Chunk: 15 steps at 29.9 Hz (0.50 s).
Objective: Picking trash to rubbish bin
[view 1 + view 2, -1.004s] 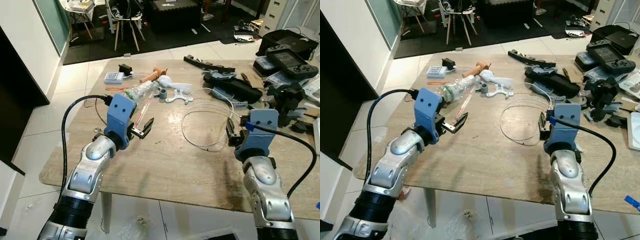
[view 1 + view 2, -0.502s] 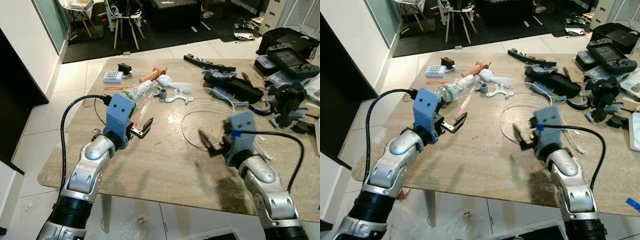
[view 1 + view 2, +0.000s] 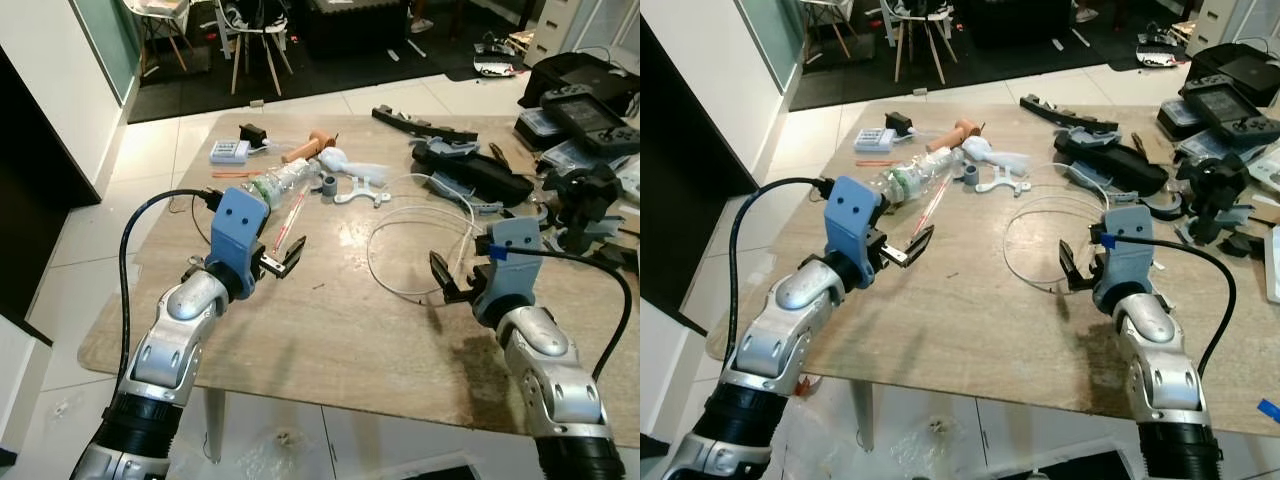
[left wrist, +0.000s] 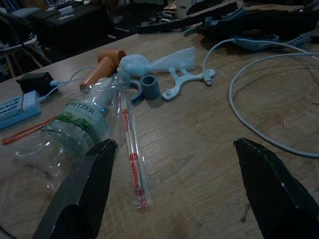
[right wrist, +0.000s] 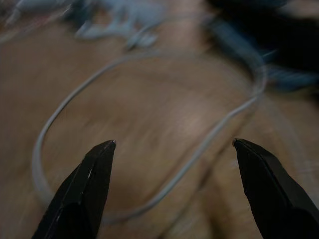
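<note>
Crushed clear plastic bottle [image 4: 75, 132] on the wooden desk [image 3: 330, 320] — judged light, crackly, slippery; best gripped mid-body. Left pincer [image 4: 174, 199] and right pincer [image 5: 172, 199] are spread wide, empty.

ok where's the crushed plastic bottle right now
The crushed plastic bottle lies on the wooden table on the robot's left, just beyond the open left gripper, with a wrapped straw beside it and a small grey cylinder close by.

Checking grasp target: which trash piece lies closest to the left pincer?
The long clear straw wrapper, just ahead of the left pincer; the crushed bottle lies beside it, slightly farther.
</note>
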Tool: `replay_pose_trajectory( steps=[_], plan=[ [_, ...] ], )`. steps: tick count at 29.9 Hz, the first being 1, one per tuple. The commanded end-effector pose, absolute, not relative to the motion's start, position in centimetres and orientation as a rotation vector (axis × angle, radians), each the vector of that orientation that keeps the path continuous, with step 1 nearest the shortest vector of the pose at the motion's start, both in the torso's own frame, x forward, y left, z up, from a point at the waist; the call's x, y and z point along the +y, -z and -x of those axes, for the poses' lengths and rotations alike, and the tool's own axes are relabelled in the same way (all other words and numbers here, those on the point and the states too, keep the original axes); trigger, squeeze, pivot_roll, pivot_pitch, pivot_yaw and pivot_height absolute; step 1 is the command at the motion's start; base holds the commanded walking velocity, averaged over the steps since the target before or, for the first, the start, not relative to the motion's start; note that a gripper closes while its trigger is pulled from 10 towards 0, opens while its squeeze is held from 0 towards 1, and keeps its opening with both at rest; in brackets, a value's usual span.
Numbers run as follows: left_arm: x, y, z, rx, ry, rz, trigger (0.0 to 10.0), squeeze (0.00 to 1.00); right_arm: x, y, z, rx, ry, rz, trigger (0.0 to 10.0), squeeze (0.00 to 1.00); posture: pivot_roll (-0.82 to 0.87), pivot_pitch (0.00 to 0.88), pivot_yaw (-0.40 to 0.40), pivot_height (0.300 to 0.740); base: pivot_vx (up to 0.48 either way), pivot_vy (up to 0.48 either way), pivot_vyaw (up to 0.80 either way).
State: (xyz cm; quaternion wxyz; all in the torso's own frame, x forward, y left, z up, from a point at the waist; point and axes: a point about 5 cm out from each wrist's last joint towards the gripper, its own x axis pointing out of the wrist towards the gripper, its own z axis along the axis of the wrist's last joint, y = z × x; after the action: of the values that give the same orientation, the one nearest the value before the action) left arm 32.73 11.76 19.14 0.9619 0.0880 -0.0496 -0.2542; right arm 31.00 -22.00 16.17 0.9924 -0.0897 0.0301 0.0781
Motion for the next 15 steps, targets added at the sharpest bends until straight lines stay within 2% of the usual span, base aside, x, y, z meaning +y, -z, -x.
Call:
replay_pose_trajectory(
  steps=[1,9,15],
  plan=[
    [12.25,-18.84,-32.76,-0.078,0.511,-0.203,10.0,0.0,-21.21,-14.53,-30.54,0.147,-0.244,0.186,10.0,0.0,-0.06,0.163,0.129,0.74,0.0,0.0,0.0],
    [12.49,-18.98,-32.88,-0.085,0.502,-0.207,10.0,0.0,-21.1,-14.12,-29.79,0.238,-0.396,0.246,10.0,0.0,-0.06,0.162,0.13,0.74,0.0,0.0,0.0],
    [12.54,-19.0,-32.89,-0.089,0.498,-0.209,10.0,0.0,-21.3,-14.37,-29.85,0.244,-0.419,0.236,10.0,0.0,-0.06,0.162,0.13,0.74,0.0,0.0,0.0]
  ],
)
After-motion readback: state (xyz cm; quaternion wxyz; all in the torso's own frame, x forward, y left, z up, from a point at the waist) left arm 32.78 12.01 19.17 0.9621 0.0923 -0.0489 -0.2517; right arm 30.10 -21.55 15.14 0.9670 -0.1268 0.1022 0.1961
